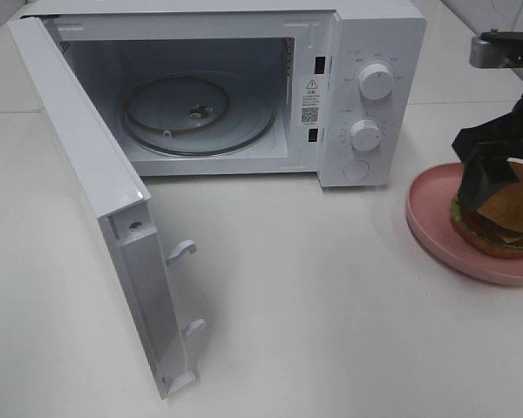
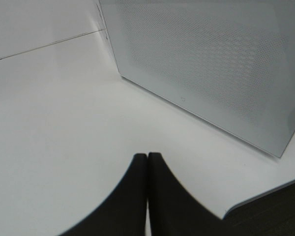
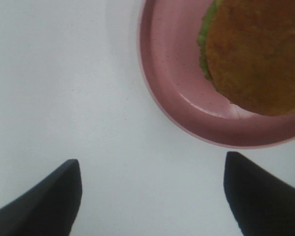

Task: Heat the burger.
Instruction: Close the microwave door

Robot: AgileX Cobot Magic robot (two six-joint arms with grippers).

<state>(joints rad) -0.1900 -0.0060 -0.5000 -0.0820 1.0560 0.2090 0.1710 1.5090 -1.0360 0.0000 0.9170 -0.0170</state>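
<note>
The burger [image 1: 506, 218] is sitting on a pink plate [image 1: 436, 228] at the far right of the worktop [image 1: 314, 296], to the right of the microwave [image 1: 366, 52] & well apart from its open cavity. The right arm is reaching down from the upper right in the high view, its black wrist & right tool [image 1: 486, 170] hanging over the burger's near-left side & covering part of the bun; whether it's touching the bun can't be told from there. In the right wrist view the right tool [image 3: 152, 194] is showing both fingers [image 3: 49, 199] spread wide w/ only bare worktop between them, nothing gripped, the plate rim & burger lying just beyond the tips. The left arm isn't showing in the high view at all. In the left wrist view the left tool [image 2: 147, 162] is holding its two fingers pressed together, tips meeting, nothing between them, poised over the worktop & facing the outer face of the microwave door [image 2: 206, 64]. That door [image 1: 96, 218] is standing swung fully open to the left, w/ the glass turntable [image 1: 196, 113] lying inside the cavity. Hard to make out: the plate's right edge & part of the burger are cut off by the frame edge, the upper right arm is only partly in view, & the text by the two dials [image 1: 375, 83] is too small to read.
</note>
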